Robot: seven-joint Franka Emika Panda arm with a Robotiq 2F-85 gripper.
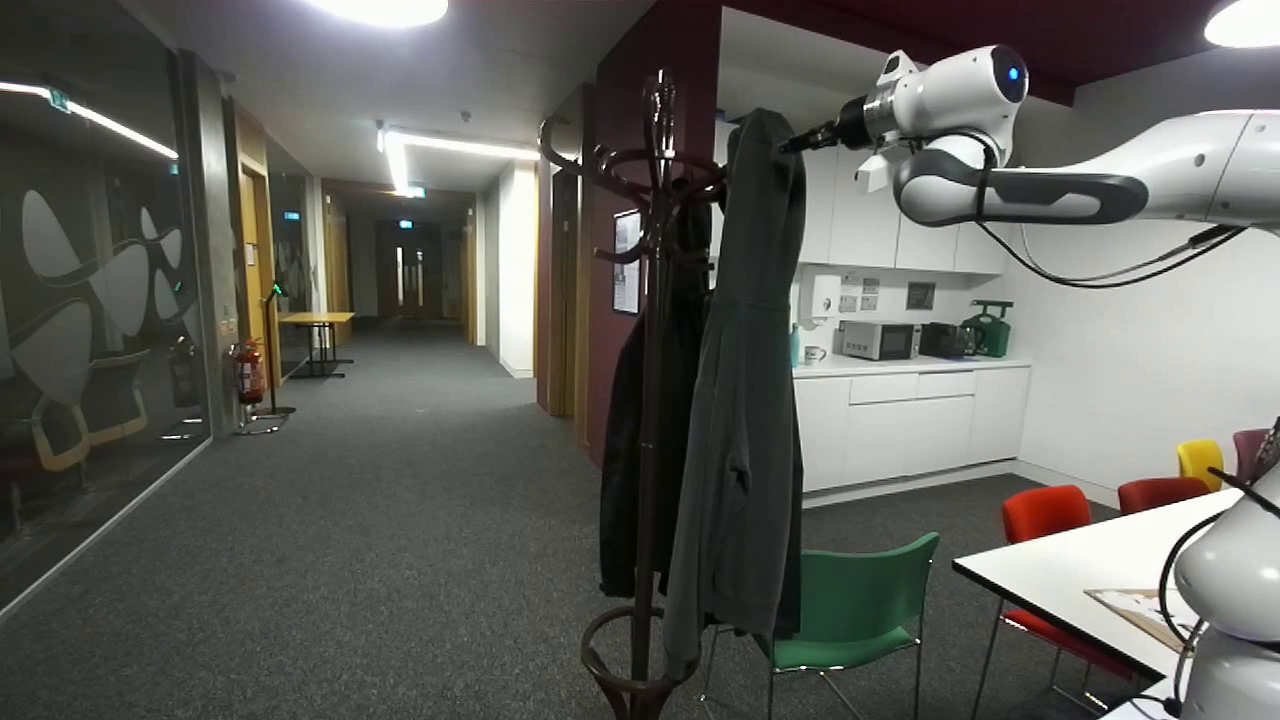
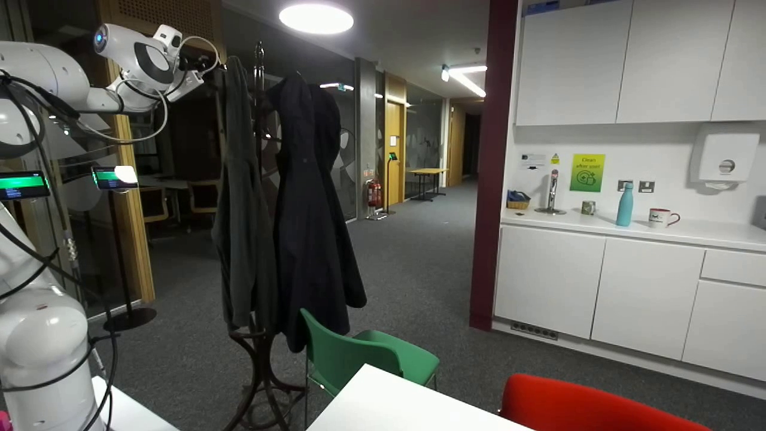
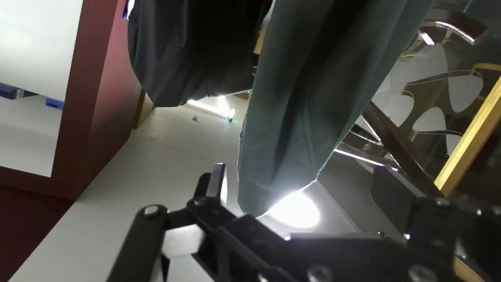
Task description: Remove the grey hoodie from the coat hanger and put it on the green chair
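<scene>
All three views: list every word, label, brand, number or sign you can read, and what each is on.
"Clean after use", on the yellow-green sign in an exterior view; any closing mark is unclear.
Too small or blurred to read: wall label, yellow label, screens, mug, notices, poster, corridor sign.
Wrist view: no readable text.

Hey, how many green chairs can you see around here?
1. The thin-legged green plastic chair stands between the tall dark brown coat stand and the flat white table, the same one in both exterior views. More could be hidden.
</scene>
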